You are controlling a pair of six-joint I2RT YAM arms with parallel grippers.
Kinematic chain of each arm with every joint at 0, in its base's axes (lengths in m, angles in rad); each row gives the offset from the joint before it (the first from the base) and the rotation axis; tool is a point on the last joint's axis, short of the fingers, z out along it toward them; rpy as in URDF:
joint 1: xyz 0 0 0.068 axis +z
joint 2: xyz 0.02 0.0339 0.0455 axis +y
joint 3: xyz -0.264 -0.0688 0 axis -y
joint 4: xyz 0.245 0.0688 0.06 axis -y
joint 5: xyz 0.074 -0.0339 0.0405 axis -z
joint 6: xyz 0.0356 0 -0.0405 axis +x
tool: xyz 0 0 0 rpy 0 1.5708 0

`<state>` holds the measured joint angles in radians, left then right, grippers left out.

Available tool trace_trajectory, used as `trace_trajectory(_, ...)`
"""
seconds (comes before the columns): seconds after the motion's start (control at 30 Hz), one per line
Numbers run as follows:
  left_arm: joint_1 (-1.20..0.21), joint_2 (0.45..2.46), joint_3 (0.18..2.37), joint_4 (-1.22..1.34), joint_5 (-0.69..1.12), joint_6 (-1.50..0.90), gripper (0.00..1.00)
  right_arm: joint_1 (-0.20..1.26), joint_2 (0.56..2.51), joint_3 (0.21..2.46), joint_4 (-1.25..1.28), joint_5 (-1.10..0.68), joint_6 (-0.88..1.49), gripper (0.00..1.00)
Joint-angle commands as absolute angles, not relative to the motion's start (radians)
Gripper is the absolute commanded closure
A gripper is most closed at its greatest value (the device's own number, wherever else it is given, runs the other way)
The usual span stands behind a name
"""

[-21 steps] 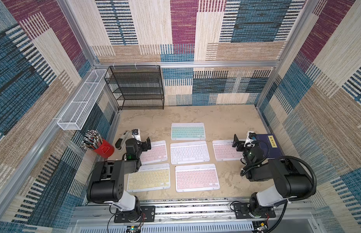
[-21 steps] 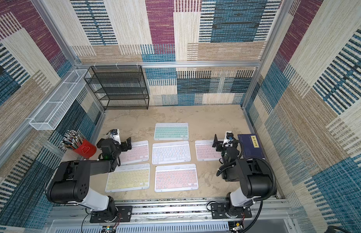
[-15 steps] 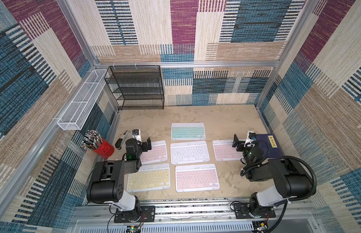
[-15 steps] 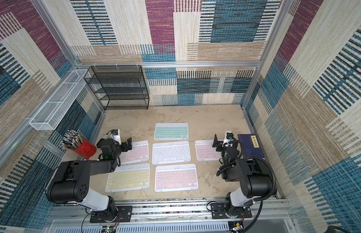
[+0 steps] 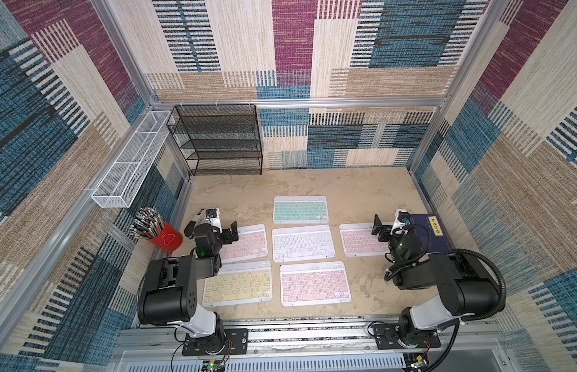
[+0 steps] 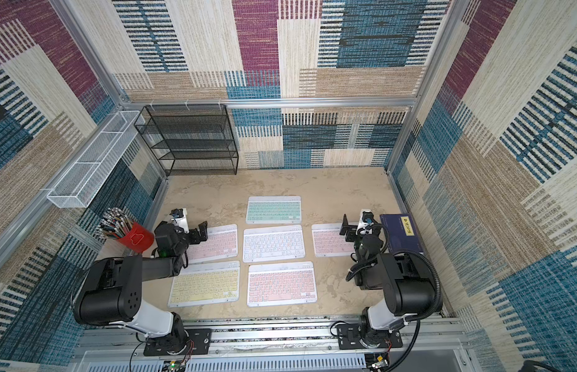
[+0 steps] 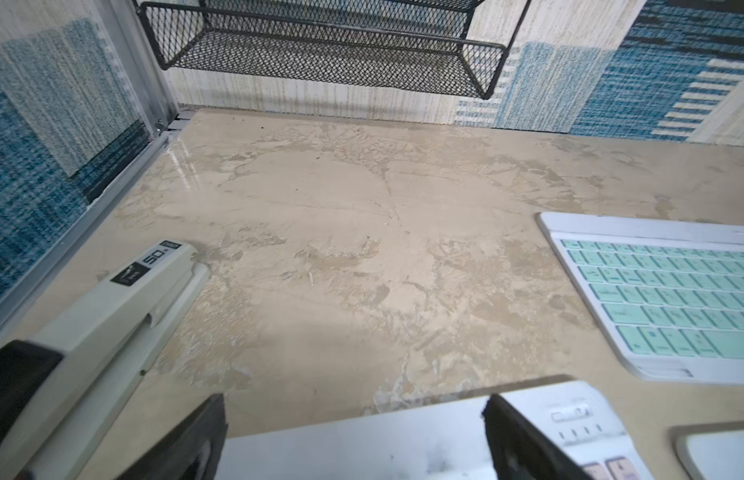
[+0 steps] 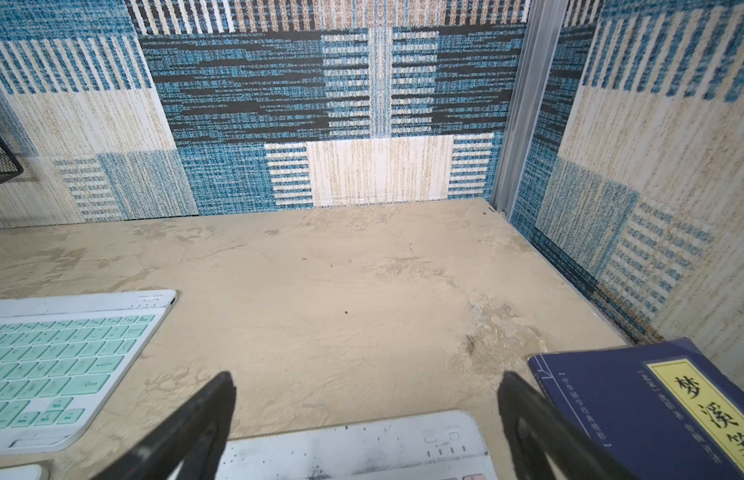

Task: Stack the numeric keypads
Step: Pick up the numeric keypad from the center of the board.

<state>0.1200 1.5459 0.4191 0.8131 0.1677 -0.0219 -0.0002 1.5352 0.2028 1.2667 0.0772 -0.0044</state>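
Note:
Six numeric keypads lie flat on the beige table in both top views: mint-green at the back, white in the middle, pink left, pink right, yellow front left, pink front. My left gripper hovers open over the left pink keypad's back left corner. Over the right pink keypad's back right part, my right gripper stands open. Neither holds anything.
A cream stapler lies just left of the left gripper. The dark blue book sits right of the right gripper. A red pen cup, black mesh shelf and white wire basket line the left and back.

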Motion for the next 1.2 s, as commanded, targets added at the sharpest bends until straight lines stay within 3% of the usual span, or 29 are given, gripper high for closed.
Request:
trace_trajectory(0.0,0.123,1.546,0.415,0.848,0.196,-0.036,0.01,0.000,1.533,0.205,1.290,0.061,-0.006,0.01)
trace_trajectory(0.9,0.110,1.545,0.424,0.835,0.196,-0.017,0.01,-0.005,1.535,0.218,1.269,0.033,-0.011,0.01)
trace_trajectory(1.0,0.099,1.456,0.442,0.738,0.254,0.018,0.01,-0.006,1.533,0.216,1.270,0.028,-0.010,0.01)
trace_trajectory(1.1,0.087,1.306,0.510,0.459,0.078,-0.078,0.01,-0.006,1.517,0.223,1.264,0.032,-0.010,0.01)
trace_trajectory(1.17,0.087,1.265,0.550,0.381,0.090,-0.128,0.01,-0.006,1.437,0.331,1.006,0.065,0.000,0.01)
